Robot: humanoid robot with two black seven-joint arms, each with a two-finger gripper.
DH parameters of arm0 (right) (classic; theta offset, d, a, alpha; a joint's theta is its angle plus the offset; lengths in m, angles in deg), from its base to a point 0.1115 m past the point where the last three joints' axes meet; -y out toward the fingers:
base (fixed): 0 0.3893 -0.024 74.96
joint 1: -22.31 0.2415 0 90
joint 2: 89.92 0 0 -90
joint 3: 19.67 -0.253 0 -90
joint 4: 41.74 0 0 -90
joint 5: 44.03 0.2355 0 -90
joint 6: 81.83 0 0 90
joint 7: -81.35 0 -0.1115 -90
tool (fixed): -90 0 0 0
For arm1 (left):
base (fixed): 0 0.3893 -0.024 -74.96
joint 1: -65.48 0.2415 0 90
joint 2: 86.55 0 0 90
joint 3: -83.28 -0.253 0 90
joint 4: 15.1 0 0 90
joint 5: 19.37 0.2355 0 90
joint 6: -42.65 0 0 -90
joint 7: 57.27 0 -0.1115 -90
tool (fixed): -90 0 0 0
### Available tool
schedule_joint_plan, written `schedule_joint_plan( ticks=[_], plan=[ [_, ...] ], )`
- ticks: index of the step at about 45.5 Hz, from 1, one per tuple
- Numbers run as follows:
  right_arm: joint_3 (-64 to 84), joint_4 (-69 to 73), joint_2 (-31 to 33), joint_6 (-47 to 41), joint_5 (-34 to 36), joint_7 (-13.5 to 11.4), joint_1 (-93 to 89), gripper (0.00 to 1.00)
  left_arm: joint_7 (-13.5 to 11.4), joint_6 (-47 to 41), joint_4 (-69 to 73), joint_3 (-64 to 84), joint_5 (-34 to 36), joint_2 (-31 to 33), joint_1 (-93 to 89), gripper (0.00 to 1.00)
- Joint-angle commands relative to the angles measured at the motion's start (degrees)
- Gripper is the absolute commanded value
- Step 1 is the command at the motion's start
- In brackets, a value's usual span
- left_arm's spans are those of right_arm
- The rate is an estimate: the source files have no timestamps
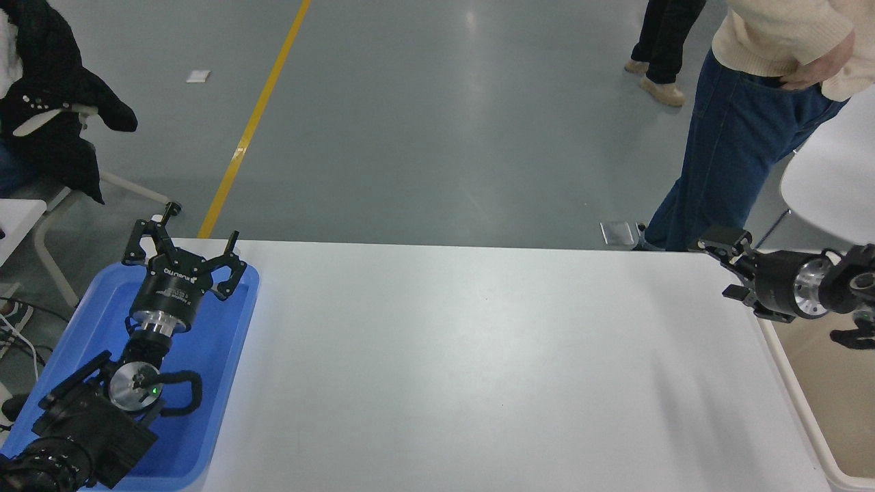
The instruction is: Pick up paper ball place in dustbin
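**Cream bin at right edge; paper ball not sighted**

Cream-beige dustbin [806, 410] sits beside the white counter [478, 369]. Right end effector [726, 268] hangs at the counter's far right corner, fingers spread, holding nothing. Left end effector [184, 246] is parked, spread, over the blue tray [225, 383]. The paper ball appears nowhere. Risk: any grasp attempted without locating it closes on air.

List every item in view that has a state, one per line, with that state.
Left black gripper: open, empty, parked over the shallow blue plastic tray.
Right black gripper: open, empty, at the white table's right edge.
Shallow blue plastic tray: flat on the table's left end.
Cream-beige rectangular plastic dustbin: upright, open-topped, beside the table; visible part shows no paper ball.
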Motion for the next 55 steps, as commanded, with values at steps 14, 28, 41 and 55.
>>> schedule_joint_plan(
  ticks=[14,28,41,55],
  plan=[
    [-44.1,-17.8,-27.0,5.0,-1.2,5.7,-14.2,1.0,0.0,0.0,0.0,0.0,0.0,0.0,0.0,1.0],
    [-43.8,-17.2,-30.5,12.7,-4.6,21.3,-18.1,1.0,0.0,0.0,0.0,0.0,0.0,0.0,0.0,1.0],
    [-44.0,-8.4,-31.8,10.6,-6.4,26.6,-25.7,1.0,0.0,0.0,0.0,0.0,-0.1,0.0,0.1,1.0],
    [-43.6,-3.9,-31.9,10.8,-6.4,26.7,-27.9,1.0,0.0,0.0,0.0,0.0,-0.1,0.0,0.1,1.0]
  ],
)
